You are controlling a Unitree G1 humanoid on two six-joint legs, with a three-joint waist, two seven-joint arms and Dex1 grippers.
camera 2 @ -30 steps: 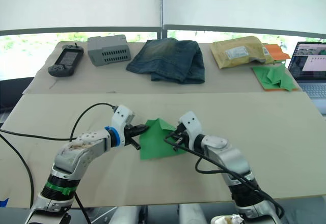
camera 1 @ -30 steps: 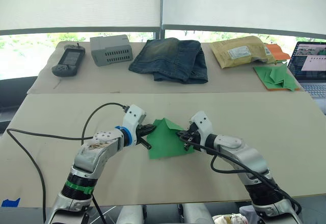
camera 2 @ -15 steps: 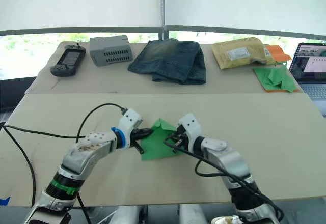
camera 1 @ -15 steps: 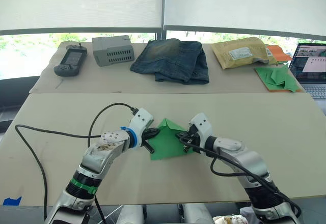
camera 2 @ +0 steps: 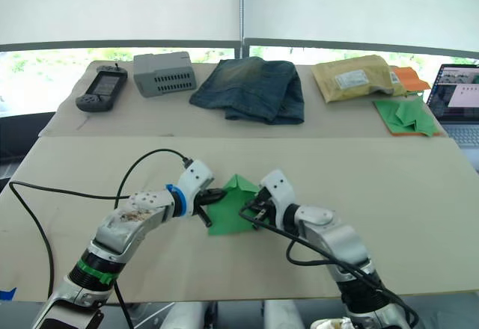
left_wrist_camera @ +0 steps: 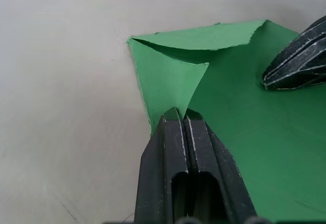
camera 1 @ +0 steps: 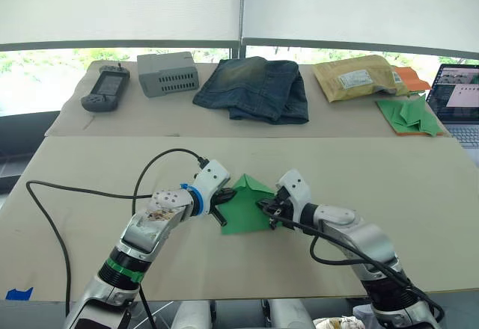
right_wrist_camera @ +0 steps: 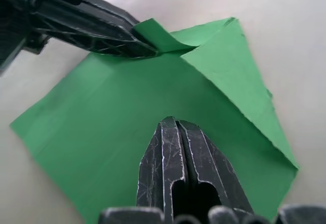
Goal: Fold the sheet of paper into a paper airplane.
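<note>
Both hands crowd the middle of the near tabletop (camera 1: 419,194): the left hand (camera 1: 222,203) presses at the left edge of the paper (camera 1: 247,209) with fingers together, the right hand (camera 1: 269,208) sits on its right part, fingers together too, so only a narrow strip of green lies open between them. A black cable (camera 1: 82,191) loops across the bare surface to the left. The wide stretch to the right is open. The far tabletop is lined with obstacles: controller (camera 1: 103,90), grey box (camera 1: 168,73), jeans (camera 1: 257,88), envelope (camera 1: 358,77), heap of green darts (camera 1: 410,115), laptop (camera 1: 458,101).
</note>
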